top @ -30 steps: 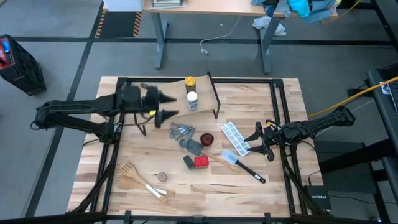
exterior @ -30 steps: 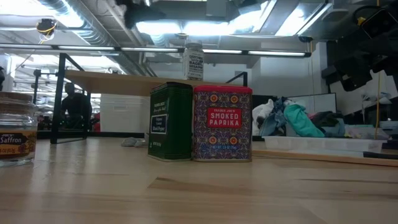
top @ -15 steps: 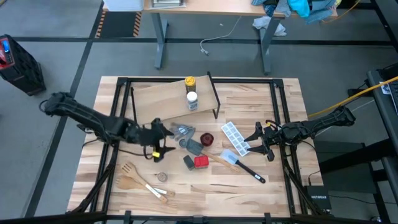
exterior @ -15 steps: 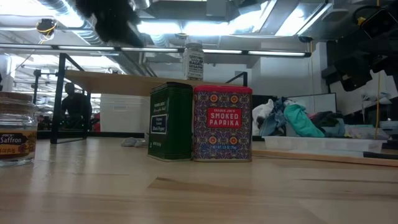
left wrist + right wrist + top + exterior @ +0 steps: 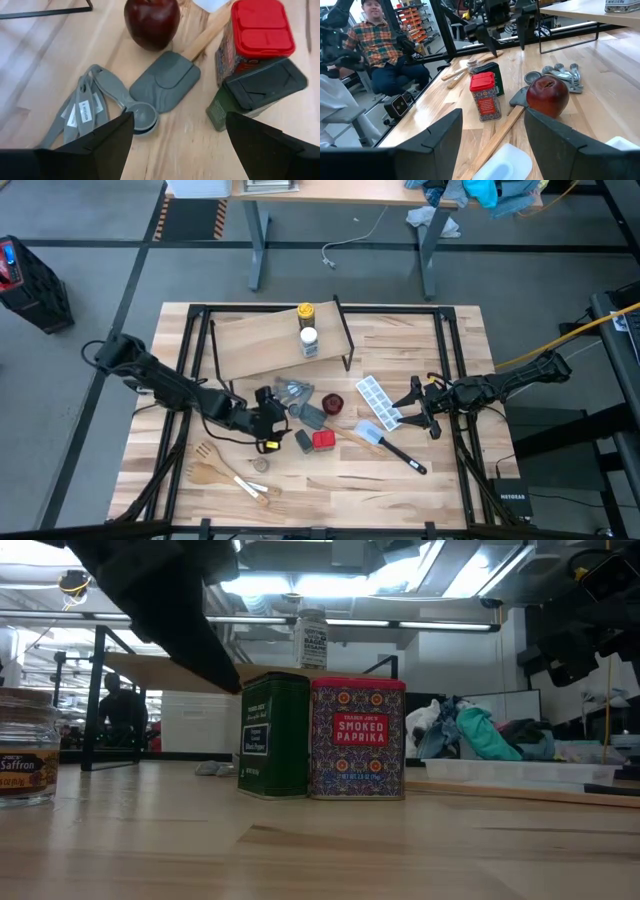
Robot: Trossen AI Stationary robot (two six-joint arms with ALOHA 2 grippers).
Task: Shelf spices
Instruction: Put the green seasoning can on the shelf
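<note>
The shelf (image 5: 275, 340) stands at the table's far middle with the yellow-capped jar (image 5: 305, 311) and white-capped jar (image 5: 308, 338) on its plank. The red tin (image 5: 323, 441) and dark grey tin (image 5: 303, 440) stand upright side by side near the centre, close ahead in the left wrist view as red tin (image 5: 260, 32) and dark tin (image 5: 262, 87). The tiny jar (image 5: 259, 465) stands nearer the near edge. My left gripper (image 5: 278, 418) hovers open just left of the tins, above the table. My right gripper (image 5: 413, 405) waits open at the right.
Grey measuring spoons (image 5: 293, 390), a grey spatula head (image 5: 312, 415) and a dark-red apple (image 5: 333, 403) lie just beyond the tins. An ice tray (image 5: 378, 400), a black-handled spatula (image 5: 395, 445) and wooden utensils (image 5: 225, 470) lie around. A person (image 5: 380, 45) sits beyond the table's left side.
My left arm has swung from beside the shelf toward the near edge, dropping low. Its open gripper now sits just left of the two tins. No object has moved.
</note>
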